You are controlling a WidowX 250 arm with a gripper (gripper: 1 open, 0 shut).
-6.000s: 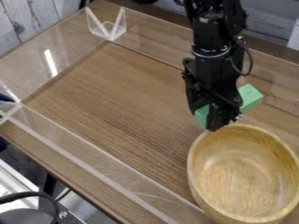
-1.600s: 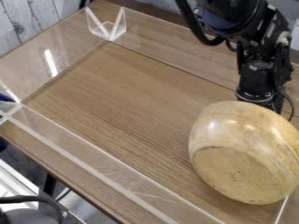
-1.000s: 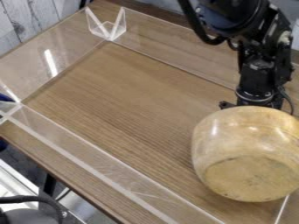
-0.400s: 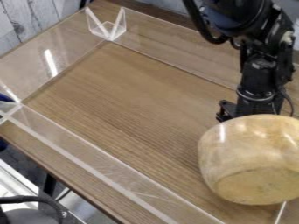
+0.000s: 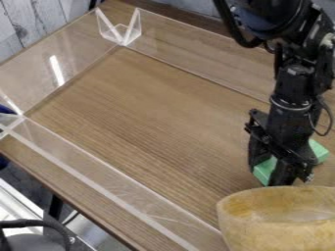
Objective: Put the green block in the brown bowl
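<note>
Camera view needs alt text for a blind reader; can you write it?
A black robot tool points straight down, shut on a small bright green block on the wooden table. A large light-brown wooden bowl sits in the bottom right corner.

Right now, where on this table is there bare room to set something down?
The wide wood surface left of the arm is bare, from the clear stand at the far edge to the near transparent wall. The right front corner is crowded: the fingers grip the green block just behind the brown bowl.
</note>
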